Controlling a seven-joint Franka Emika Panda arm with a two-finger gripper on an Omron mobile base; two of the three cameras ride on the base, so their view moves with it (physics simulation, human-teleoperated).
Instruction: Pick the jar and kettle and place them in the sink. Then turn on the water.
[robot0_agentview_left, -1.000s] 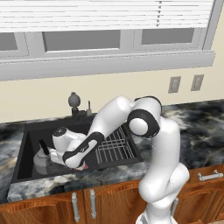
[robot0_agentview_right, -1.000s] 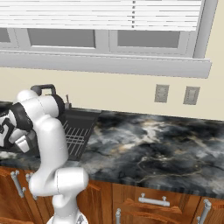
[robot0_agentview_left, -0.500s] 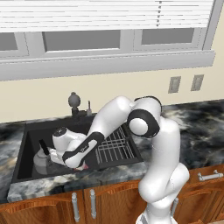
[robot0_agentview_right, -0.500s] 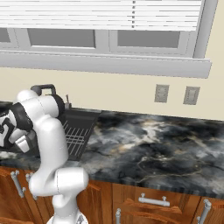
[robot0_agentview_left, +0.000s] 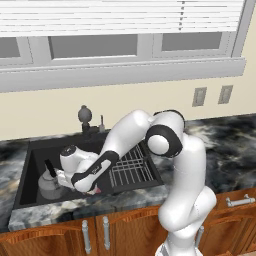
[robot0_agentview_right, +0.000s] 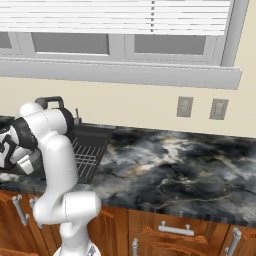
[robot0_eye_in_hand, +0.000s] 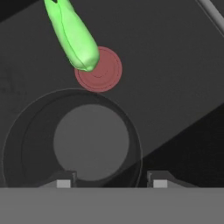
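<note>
Jaws stood parted over the jar (robot0_eye_in_hand: 72, 142), apparently letting it go on the sink (robot0_agentview_left: 30, 170) floor beside the kettle (robot0_agentview_left: 49, 184).

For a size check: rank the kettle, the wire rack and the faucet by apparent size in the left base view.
1. wire rack, partly behind the arm
2. kettle, partly hidden
3. faucet, slightly smaller, though farther back

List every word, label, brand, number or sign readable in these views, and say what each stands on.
None: no readable text anywhere.
Kettle, sink and faucet: unmarked.
Wall outlets: blank plates.
Dark band on the arm's wrist: shows no lettering.
</note>
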